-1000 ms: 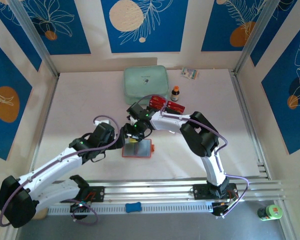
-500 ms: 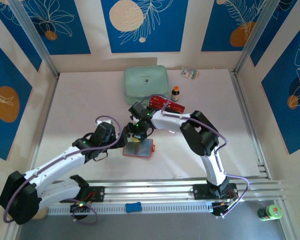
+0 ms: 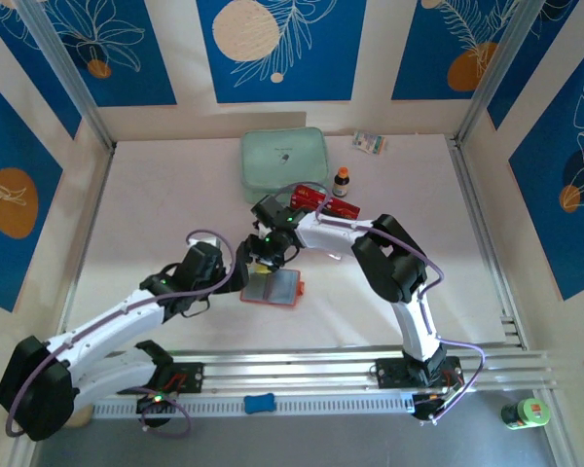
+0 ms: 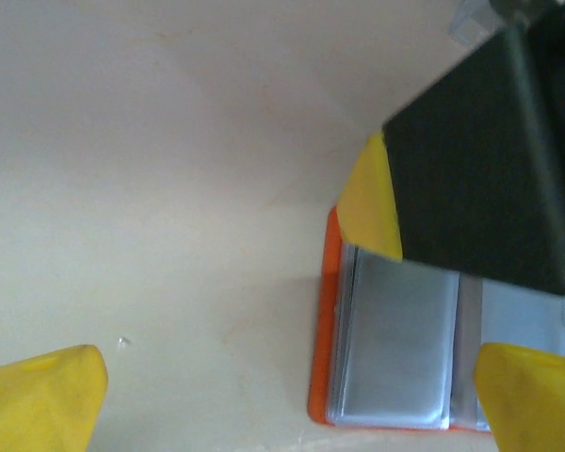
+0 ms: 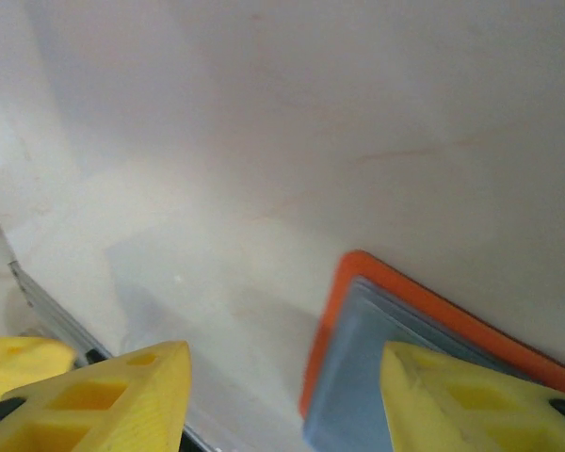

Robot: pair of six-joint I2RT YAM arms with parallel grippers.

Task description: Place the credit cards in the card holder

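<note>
**Orange card holder (image 3: 271,287) lies open, no card in hand yet**

We see it flat mid-scene, with something big and red off at its 1 o'clock. Left gripper (image 4: 282,395) gapes wide over its 9 o'clock edge. The right gripper (image 5: 282,405) is half-spread and empty. We'd pin that edge first, then go fetch one card.

Left gripper (image 3: 243,279) and right gripper (image 3: 262,264) crowd the card holder (image 3: 274,290) — open table (image 3: 331,304) on its right.
</note>
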